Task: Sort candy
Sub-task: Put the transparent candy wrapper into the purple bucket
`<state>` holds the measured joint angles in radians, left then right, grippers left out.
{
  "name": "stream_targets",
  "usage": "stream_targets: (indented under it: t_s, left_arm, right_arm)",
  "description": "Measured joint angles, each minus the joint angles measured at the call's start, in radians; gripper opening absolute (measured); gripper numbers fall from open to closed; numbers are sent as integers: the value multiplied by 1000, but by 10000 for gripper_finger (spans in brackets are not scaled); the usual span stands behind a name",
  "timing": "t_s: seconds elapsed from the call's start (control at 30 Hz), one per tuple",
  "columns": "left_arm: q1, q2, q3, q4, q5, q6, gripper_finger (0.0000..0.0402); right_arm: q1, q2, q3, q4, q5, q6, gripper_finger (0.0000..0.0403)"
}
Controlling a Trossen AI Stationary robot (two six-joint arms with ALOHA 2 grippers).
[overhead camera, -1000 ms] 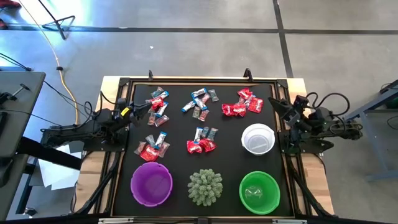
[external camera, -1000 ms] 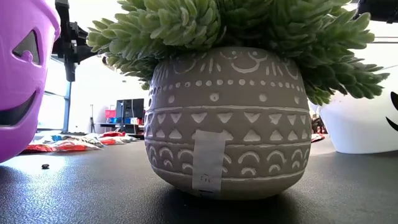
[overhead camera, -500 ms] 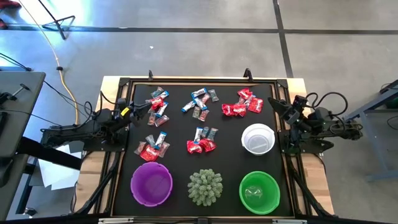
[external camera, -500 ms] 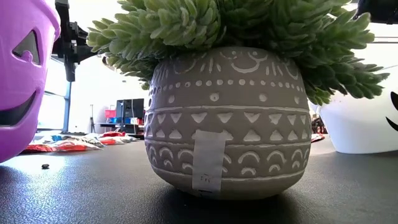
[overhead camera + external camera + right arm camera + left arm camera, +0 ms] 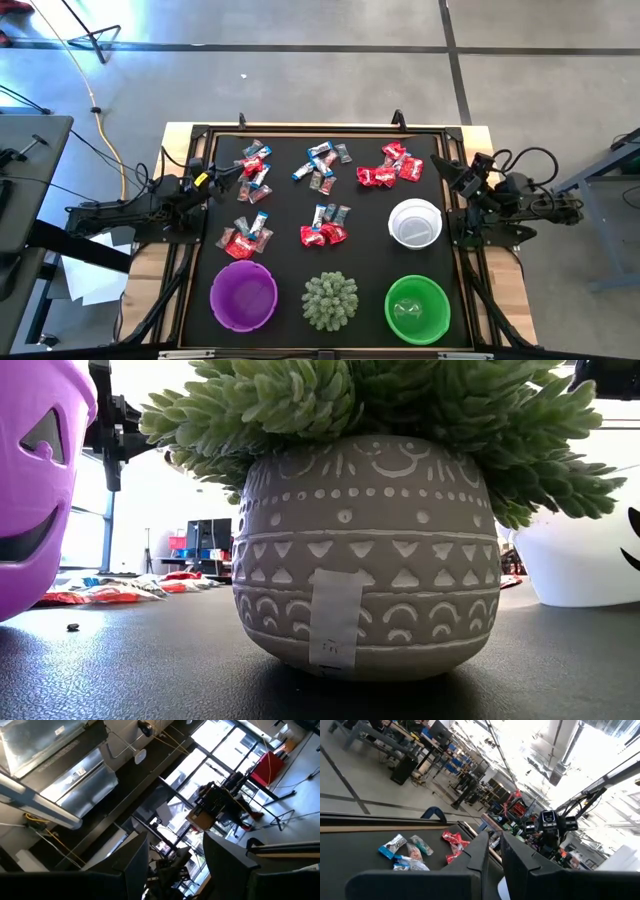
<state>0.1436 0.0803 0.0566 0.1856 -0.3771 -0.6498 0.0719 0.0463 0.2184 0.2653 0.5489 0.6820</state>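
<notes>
The candy lies on the black mat (image 5: 360,200) in loose heaps of red, blue-and-white and greyish sweets: three in the far row (image 5: 252,165), (image 5: 322,165), (image 5: 392,166) and two nearer ones (image 5: 246,236), (image 5: 325,229). In the left wrist view the candy (image 5: 405,852) shows beyond the fingers. My left gripper (image 5: 207,178) (image 5: 494,852) hovers at the mat's left edge, shut with only a thin slit and nothing in it. My right gripper (image 5: 447,170) (image 5: 175,855) hovers at the mat's right edge, open and tipped upward toward the room.
A white bowl (image 5: 414,222) stands at the mat's right. Along the near edge stand a purple bowl (image 5: 243,296), a spiky pale-green plant (image 5: 330,300) in a patterned grey pot (image 5: 365,550), and a green bowl (image 5: 417,308). Bare mat lies between the heaps.
</notes>
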Motion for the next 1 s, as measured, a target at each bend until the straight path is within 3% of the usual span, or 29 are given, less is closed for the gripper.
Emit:
stream_targets:
  t_s: [0.37,0.7,1.0]
  left_arm:
    - [0,0,0,3,-2,0,35]
    - [0,4,77,89,-2,160,35]
    - [0,148,272,-46,-13,273,35]
  right_arm:
    - [0,0,0,0,-18,179,183]
    - [0,33,52,-13,-78,137,183]
    - [0,184,296,-363,-1,59,183]
